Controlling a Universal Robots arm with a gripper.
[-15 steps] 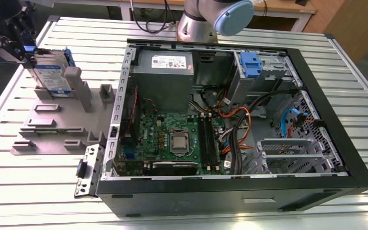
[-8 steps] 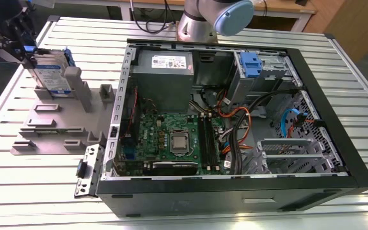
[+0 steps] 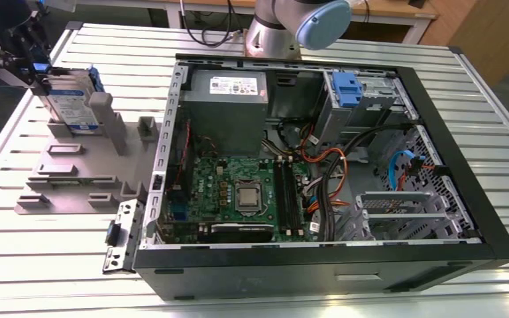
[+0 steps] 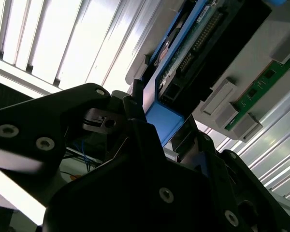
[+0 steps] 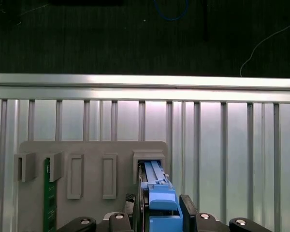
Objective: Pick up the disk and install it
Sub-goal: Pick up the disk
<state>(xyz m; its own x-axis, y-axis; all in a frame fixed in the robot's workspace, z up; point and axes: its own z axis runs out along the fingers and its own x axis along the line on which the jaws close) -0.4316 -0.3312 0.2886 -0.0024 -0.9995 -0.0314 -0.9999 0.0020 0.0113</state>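
- Silver-faced and blue-railed, the disk (image 3: 69, 105) stands on edge in a slot of the grey plastic holder (image 3: 64, 180). The holder rests on the slatted aluminium table (image 3: 34, 271) at the exterior view's left, just beside the open computer case (image 3: 325, 268) and outside it.
- I judge the upright stance to be the holder's purpose: it turns the drive's narrow edge upward, so a gripper coming from above has something to pinch.
- From my console, the gripper (image 5: 162, 216) sits over that top edge. In the first wrist view its black fingers (image 5: 186, 211) flank the blue rail on both sides and appear to press against it. I read the jaws as closed down on the disk, which is not yet lifted out of its slot.
- The drive looks flat, rectangular and rigid. The exterior view shows a white-and-blue label on its broad face. The first wrist view shows blue plastic along its edge, ending in a blocky tab between the fingers.
- The second wrist view shows the other face, a dark underside carrying a green circuit board framed by the blue rail.
- A green memory module (image 5: 49, 193) stands in another slot of the holder, apart from the disk and untouched.
- Inside the case, a blue clip (image 3: 346, 89) stands in the drive cage, near the grey power supply (image 3: 226, 86) and well apart from the disk. By my judgement the installing has not begun.
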